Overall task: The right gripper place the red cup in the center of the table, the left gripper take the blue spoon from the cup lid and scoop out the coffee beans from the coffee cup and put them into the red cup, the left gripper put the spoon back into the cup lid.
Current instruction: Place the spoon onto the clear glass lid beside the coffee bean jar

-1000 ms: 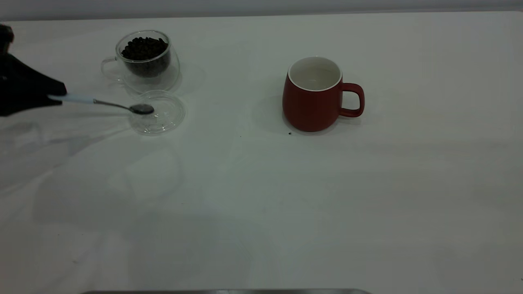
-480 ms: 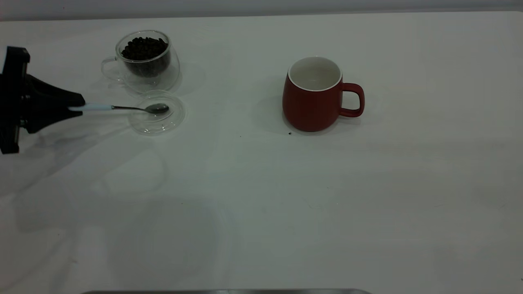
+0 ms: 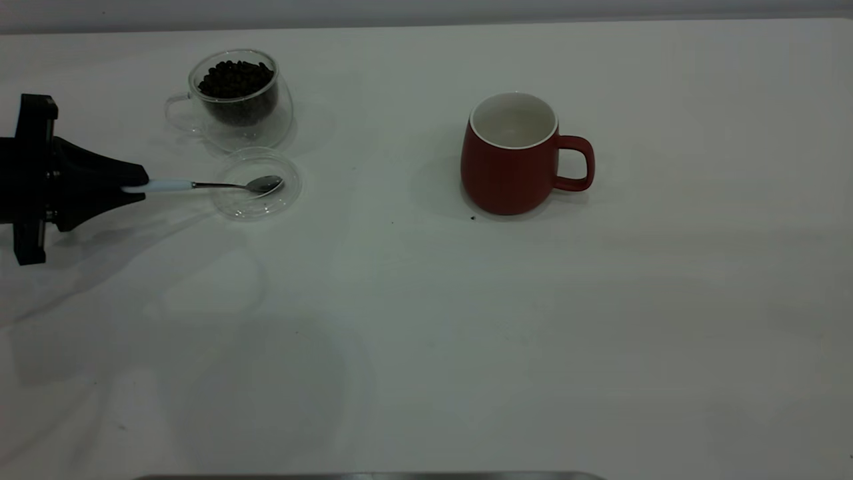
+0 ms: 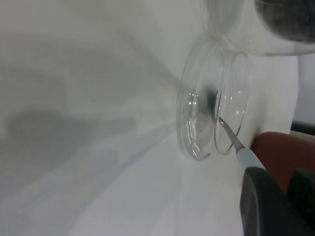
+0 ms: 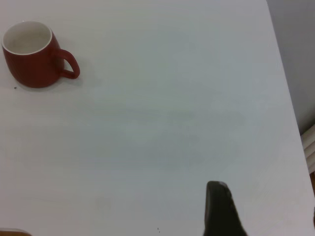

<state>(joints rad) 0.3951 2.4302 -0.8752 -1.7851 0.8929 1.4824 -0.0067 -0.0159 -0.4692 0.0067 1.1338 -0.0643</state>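
Left gripper: the left gripper (image 3: 136,184) reaches in from the left edge of the table (image 3: 426,320), its narrow black fingers closed on the pale handle end of the blue spoon (image 3: 213,185). In the left wrist view one dark finger (image 4: 266,206) covers the handle's end.

Blue spoon: held roughly level, handle pointing left, its shiny metal bowl over the cup lid (image 3: 256,184). Whether the bowl touches the glass cannot be told. The left wrist view shows the thin metal neck (image 4: 229,132) running toward the lid (image 4: 197,123).

Cup lid: a clear glass disc lying flat on the table, just in front of the coffee cup (image 3: 236,97) and very close to its base.

Coffee cup: clear double-walled glass, upright near the far left of the table, loop handle turned to the left. The coffee beans (image 3: 234,79) sit heaped inside, dark and glossy.

Red cup: the red cup (image 3: 512,157) stands upright right of centre, well apart from the glassware, its handle pointing right and its white interior showing. A tiny dark speck (image 3: 472,217) lies on the table just beside its base.

Right gripper: only a dark fingertip of the right gripper (image 5: 221,209) appears in the right wrist view, above bare table far from the red cup (image 5: 32,55); how its jaws stand cannot be told.
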